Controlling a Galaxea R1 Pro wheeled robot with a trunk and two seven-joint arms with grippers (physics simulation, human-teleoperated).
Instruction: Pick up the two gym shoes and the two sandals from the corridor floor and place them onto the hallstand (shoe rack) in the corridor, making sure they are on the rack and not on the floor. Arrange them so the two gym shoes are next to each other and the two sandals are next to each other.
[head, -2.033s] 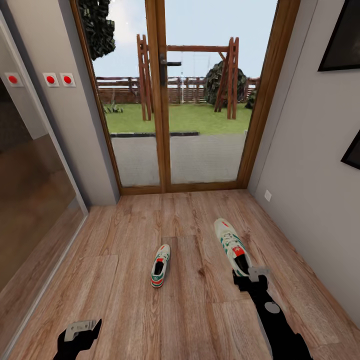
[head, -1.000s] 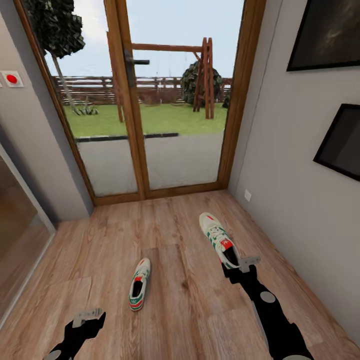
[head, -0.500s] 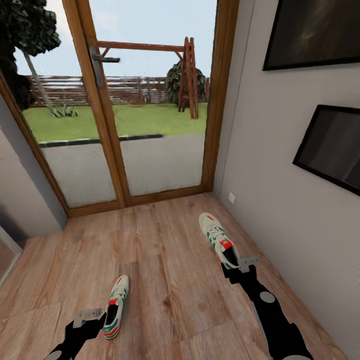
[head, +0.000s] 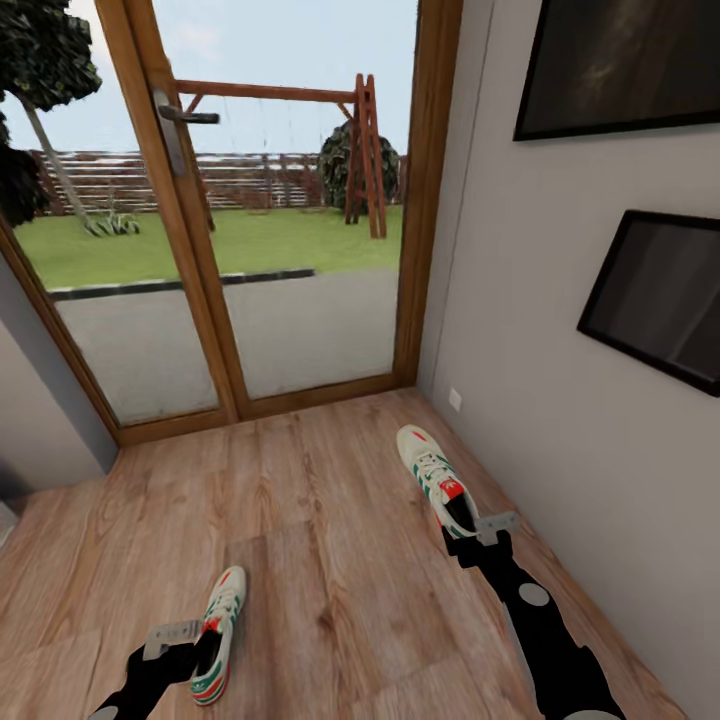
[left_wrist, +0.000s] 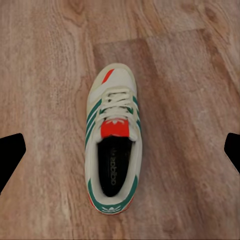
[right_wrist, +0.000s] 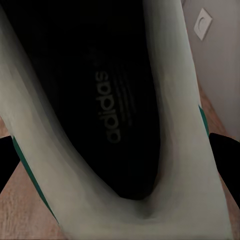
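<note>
I count two gym shoes: one (head: 437, 483) at my one o'clock, clamped by the fingers (head: 497, 524) of my right arm, one (head: 215, 637) at my eleven o'clock on the corridor floor (head: 330, 540). Two dark framed pictures (head: 655, 295) hang on the wall at three o'clock. One glazed double door (head: 250, 220) stands at twelve.

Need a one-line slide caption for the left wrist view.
Left tool's open fingers straddle a gym shoe lying upright on the wood plank floor.

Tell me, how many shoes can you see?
2. One shoe is held in the right gripper; the other shoe lies on the floor below the left gripper.
</note>
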